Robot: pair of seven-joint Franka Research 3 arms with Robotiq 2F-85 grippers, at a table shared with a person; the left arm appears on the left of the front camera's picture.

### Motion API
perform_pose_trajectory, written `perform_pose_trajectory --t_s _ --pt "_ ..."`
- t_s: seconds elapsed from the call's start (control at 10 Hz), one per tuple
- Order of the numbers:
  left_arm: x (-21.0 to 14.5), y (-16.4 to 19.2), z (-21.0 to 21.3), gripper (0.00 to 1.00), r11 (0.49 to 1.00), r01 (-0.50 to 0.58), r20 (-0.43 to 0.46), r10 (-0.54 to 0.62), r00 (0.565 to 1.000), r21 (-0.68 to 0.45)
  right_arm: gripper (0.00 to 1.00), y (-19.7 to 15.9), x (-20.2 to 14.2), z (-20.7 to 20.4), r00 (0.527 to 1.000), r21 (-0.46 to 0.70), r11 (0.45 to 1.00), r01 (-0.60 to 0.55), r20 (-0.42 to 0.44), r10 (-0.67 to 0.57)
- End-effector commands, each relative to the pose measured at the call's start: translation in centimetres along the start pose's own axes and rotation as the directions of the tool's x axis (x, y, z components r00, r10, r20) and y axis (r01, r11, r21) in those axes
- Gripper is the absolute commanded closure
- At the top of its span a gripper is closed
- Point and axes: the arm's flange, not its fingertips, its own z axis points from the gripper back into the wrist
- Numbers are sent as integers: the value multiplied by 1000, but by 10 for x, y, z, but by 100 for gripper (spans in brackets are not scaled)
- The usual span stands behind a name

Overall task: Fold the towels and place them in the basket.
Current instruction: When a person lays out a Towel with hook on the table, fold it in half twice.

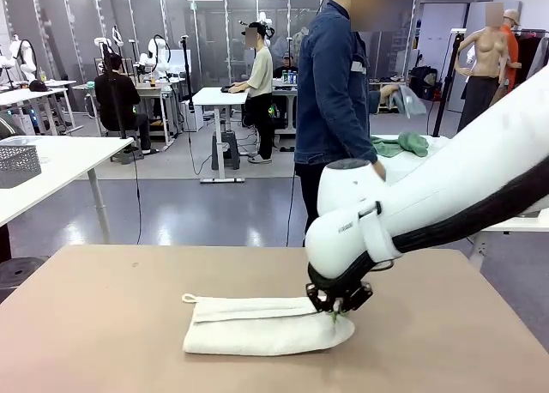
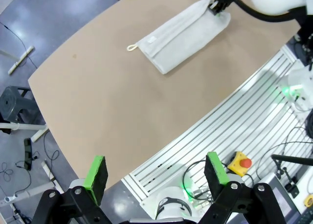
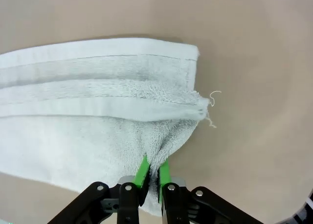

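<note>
The pale towel (image 1: 257, 324) is lying on the surface (image 1: 103, 324), well in from the robot's-side edge and about midway along it. It is already doubled lengthwise into a narrow band. Its long axis is running parallel to that edge, with the corner loop pointing toward the surface's left edge and the other short end pointing toward the right edge.

The right tool (image 1: 337, 311) is sitting down on that right-hand end. In its own wrist view the right tool (image 3: 152, 172) is pinching a small bunch of terry at the end's robot-side corner, jaws almost together with the cloth between them.

The left tool (image 2: 155, 171) is hanging spread wide and empty, high over the robot's-side edge and well apart from the towel (image 2: 181, 35).

By my reading, the coming move is folding across that axis. The pinched end is needing to travel leftward along the band's length, toward the loop end, to halve it. The right arm is plainly the nearer one. The grip is taking only one corner, so the far-side corner may be lagging and skewing the fold.
</note>
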Motion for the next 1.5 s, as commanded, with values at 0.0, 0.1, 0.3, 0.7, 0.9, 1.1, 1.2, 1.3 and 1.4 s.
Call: perform_pose_trajectory --t_s 0.0,0.1,0.3,0.7,0.9,1.1,1.2,1.3,1.4 --pt "2 0 0 0 1000 7 5 -7 1000 1 100 -8 -10 42 998 -48 998 -50 36 52" --pt "2 0 0 0 1000 7 5 -7 1000 1 100 -6 -9 57 994 -35 994 -103 40 104" --pt "2 0 0 0 1000 7 5 -7 1000 1 100 14 -11 83 981 -93 981 -173 70 180" --pt "2 0 0 0 1000 7 5 -7 1000 1 100 90 -5 85 945 -153 941 -301 82 316" --pt "2 0 0 0 1000 7 5 -7 1000 1 100 127 -4 76 932 -164 925 -342 67 357" --pt "2 0 0 0 1000 7 5 -7 1000 1 100 158 1 64 924 -153 915 -373 25 381" --pt "2 0 0 0 1000 7 5 -7 1000 1 100 172 2 54 918 -160 906 -391 -3 396" --pt "2 0 0 0 1000 7 5 -7 1000 1 100 184 2 43 914 -170 899 -403 -32 404" --pt "2 0 0 0 1000 7 5 -7 1000 1 100 194 2 33 909 -171 893 -416 -54 413"
